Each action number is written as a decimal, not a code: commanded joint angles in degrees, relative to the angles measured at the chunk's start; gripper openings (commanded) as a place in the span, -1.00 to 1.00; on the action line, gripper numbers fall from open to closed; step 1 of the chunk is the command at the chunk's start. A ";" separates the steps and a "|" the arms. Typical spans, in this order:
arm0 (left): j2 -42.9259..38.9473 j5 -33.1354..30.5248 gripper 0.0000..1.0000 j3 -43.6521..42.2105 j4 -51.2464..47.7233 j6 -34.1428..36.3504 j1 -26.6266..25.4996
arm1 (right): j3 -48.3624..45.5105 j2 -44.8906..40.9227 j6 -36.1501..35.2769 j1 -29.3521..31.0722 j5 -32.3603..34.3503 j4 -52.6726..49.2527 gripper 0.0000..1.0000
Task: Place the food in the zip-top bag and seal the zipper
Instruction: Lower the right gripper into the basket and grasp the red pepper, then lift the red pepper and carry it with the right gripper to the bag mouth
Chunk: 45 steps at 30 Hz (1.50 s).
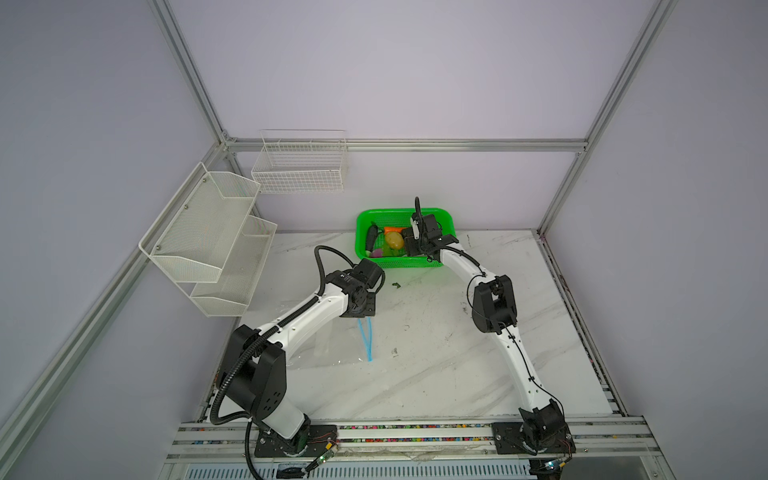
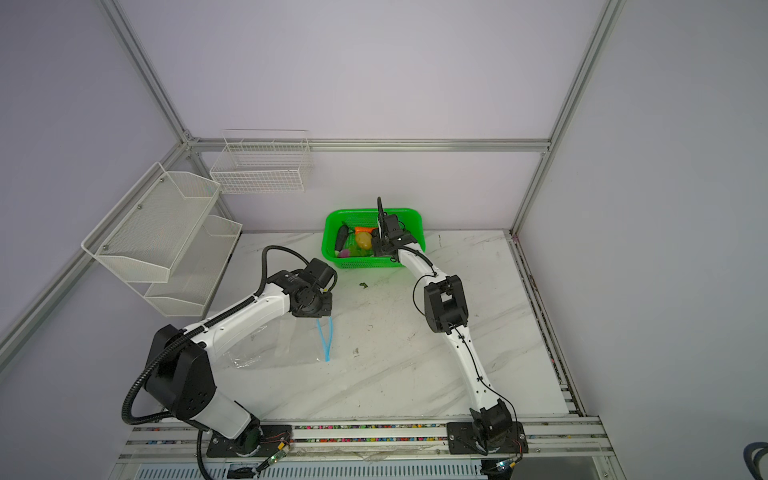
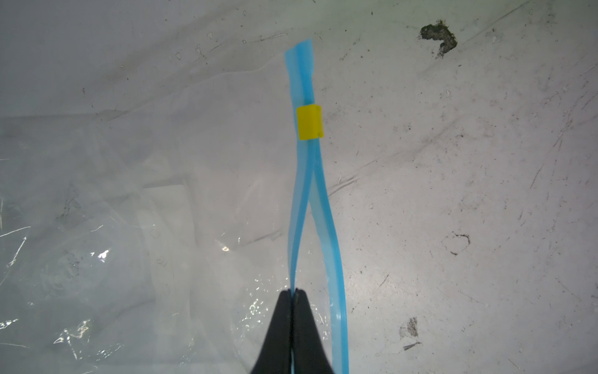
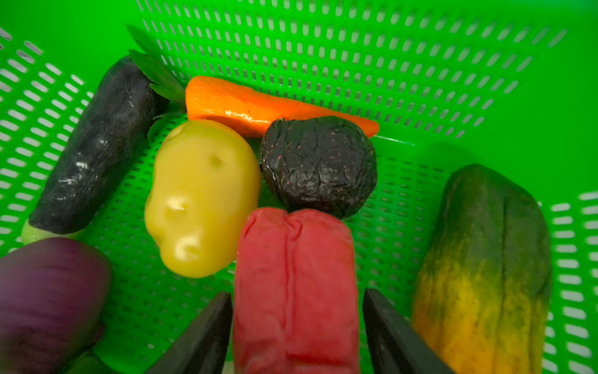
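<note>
L gripper [image 3: 293, 293]: jaws shut, pinching one zipper [image 3: 305, 181] lip. Strip runs straight ahead of jaws, bag [image 3: 129, 226] alongside.
R gripper [image 4: 296, 307]: jaws apart, astride pepper [image 4: 294, 259] in basket [image 4: 420, 81]. Pepper's long axis points ahead; near end cut off, contact unclear.

Soft, even overhead light fills both top views, which look slightly hazy. Shadows on the bench [image 1: 415, 374] are faint. In the left wrist view, small white glints sparkle on the clear zip-top bag [image 3: 97, 255]. In the right wrist view the green basket [image 4: 388, 48] glows intensely. The purple onion [image 4: 48, 298] nearest the lens is blurred, and the carrot [image 4: 242, 107] carries a glossy highlight.
</note>
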 commanded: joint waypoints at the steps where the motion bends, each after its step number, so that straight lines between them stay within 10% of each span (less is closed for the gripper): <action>1: 0.05 0.35 -1.00 3.86 0.59 0.81 0.31 | 1.29 0.42 -0.06 -0.25 -1.40 2.07 0.20; 16: 0.32 1.08 -1.00 3.84 0.59 0.79 0.33 | -3.99 -6.89 0.74 -0.56 -3.04 5.39 -0.03; 45: 0.85 4.02 -1.00 3.20 1.45 -1.08 0.31 | -44.96 -38.22 10.59 -0.57 -14.82 24.70 -0.06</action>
